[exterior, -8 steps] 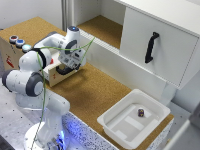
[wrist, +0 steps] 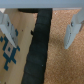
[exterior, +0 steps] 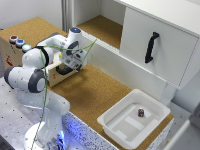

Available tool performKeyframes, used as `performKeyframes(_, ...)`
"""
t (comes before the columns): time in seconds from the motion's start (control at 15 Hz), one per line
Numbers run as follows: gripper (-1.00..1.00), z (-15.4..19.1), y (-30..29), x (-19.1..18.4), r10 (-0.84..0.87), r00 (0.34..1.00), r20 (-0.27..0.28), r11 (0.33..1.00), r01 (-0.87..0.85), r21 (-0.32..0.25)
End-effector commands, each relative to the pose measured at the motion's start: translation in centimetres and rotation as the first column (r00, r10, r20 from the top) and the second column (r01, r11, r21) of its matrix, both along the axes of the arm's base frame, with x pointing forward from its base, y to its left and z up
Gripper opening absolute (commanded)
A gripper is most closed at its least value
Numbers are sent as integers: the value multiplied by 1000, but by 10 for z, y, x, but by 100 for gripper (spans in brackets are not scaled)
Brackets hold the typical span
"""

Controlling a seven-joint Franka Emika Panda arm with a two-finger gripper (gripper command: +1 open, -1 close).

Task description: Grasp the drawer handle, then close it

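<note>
Fingers (wrist: pixel 73 29) stand spread, one on each side of the drawer handle (wrist: pixel 39 47), gripping nothing. Cork-textured counter (exterior: pixel 95 90) fills the scene. At the exterior view's right hangs a white cabinet door (exterior: pixel 155 47); nearer sits a white tub (exterior: pixel 131 120). At its left, the plywood drawer (exterior: pixel 62 76) carries that curved black bar. Since the earlier frame the gripper (exterior: pixel 70 64) has barely shifted.

The drawer (exterior: pixel 56 75) front is pale, matt plywood; its drawer handle (wrist: pixel 39 47) looks like dull black plastic with a ribbed surface. The worktop (exterior: pixel 100 90) is rough, speckled cork-like board. The robot arm (exterior: pixel 30 75) has smooth glossy white shells. The tray (exterior: pixel 115 127) is smooth white plastic. The cabinet door (exterior: pixel 165 47) is flat matt white
</note>
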State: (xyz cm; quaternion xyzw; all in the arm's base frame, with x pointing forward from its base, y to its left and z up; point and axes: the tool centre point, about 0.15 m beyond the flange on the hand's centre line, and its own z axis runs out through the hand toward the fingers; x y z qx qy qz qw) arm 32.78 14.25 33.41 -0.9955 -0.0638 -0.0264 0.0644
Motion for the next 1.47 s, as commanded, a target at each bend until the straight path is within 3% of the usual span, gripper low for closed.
performKeyframes(0.0, -100, -10, 11, 17, -27, 999, -18, 999, 27, 24)
performKeyframes(0.6, -100, -6, 28, 17, -1, 1000, -11, 1000, 0, -28)
performKeyframes(1.4, -100, -22, 127, 33, 162, 986, -27, 987, -161, 14)
